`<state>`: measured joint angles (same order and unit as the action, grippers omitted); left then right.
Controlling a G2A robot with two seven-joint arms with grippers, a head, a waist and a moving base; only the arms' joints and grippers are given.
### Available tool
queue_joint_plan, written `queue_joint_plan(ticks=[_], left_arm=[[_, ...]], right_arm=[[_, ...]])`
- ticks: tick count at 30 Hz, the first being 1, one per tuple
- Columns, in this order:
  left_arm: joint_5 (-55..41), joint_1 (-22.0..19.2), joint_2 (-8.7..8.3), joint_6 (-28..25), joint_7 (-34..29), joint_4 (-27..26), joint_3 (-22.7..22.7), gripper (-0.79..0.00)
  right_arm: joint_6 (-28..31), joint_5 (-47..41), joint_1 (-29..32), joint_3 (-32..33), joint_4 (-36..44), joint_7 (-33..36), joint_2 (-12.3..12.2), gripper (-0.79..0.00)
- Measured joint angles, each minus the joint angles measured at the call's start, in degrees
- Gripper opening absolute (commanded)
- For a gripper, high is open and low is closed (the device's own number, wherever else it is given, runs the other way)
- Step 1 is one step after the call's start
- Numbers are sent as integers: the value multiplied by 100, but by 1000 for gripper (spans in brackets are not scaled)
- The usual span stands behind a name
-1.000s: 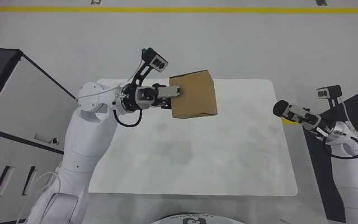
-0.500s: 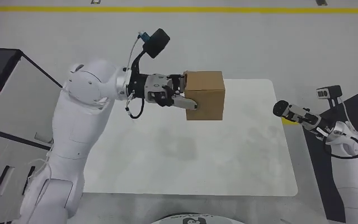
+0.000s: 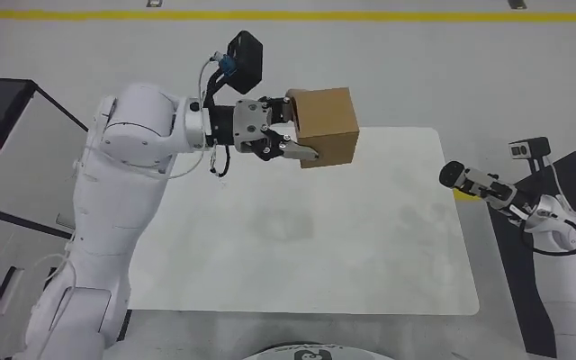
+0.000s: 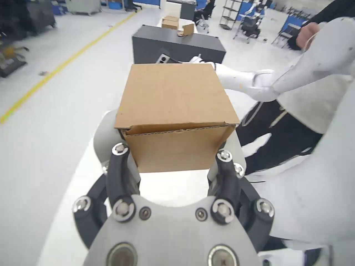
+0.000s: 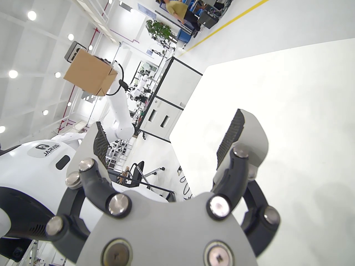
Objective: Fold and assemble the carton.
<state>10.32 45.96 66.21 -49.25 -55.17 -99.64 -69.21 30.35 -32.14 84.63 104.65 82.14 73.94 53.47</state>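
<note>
- Carton [image 3: 326,126] [image 4: 174,106] [image 5: 88,76]: a closed brown cardboard box, lifted clear of the table [image 3: 378,252] [image 5: 277,84] and carried above its far edge, near the middle of that edge.
- Shape and axis: the carton is close to a cube, so no long axis can be made out. In the top view its sides sit slightly turned against the table's edges.
- Facing: the side with the tucked flap edge faces back towards the left gripper [image 3: 299,131] [image 4: 173,161]. The opposite side points away from it, towards the robot's right. A plain panel faces up.
- Left gripper: the two fingers [image 4: 122,156] are spread about as wide as the carton and press on opposite sides of its near end, holding it.
- Right gripper [image 3: 450,173] [image 5: 169,131]: it hangs at the table's right edge, well apart from the carton, with its fingers spread wide and nothing between them.
</note>
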Motion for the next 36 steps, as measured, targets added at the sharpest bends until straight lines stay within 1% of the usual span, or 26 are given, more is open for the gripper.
queue_joint_plan(ticks=[2,4,7,9,11,14,15,16,19,22,25,28,31,36], left_arm=[[740,-15,-51,-618,624,108,21,-785],[1325,-63,-100,-879,976,140,107,-785],[1899,-160,-180,-882,1317,-129,258,-785],[2373,-242,-259,-874,1749,-290,376,-785],[3015,-349,-360,-875,2322,-417,574,-785],[3987,-451,-509,-875,3315,-303,879,-785],[4161,-456,-518,-875,3487,-287,899,-785],[4229,-456,-518,-875,3548,-284,899,-785],[4027,-452,-513,-875,3366,-290,886,-785],[4015,-451,-513,-875,3358,-291,886,-785],[4333,-384,-531,-849,3396,-375,833,-785],[4910,-254,-564,-858,3858,-439,593,-785],[5488,-87,-608,-876,4510,-453,405,-785],[6682,197,-731,-875,6081,-407,128,-785]], right_arm=[[0,0,0,0,0,0,0,0],[0,0,0,0,0,0,0,0],[0,0,0,0,0,0,0,0],[0,0,0,0,0,0,0,0],[0,0,0,0,0,0,0,0],[0,0,0,0,0,0,0,0],[0,0,0,0,0,0,0,0],[0,0,0,0,0,0,0,0],[0,0,0,0,0,0,0,0],[0,0,0,0,0,0,0,0],[0,0,0,0,0,0,0,0],[0,0,0,0,0,0,0,0],[0,0,0,0,0,0,0,0],[0,0,0,0,0,0,0,0]])
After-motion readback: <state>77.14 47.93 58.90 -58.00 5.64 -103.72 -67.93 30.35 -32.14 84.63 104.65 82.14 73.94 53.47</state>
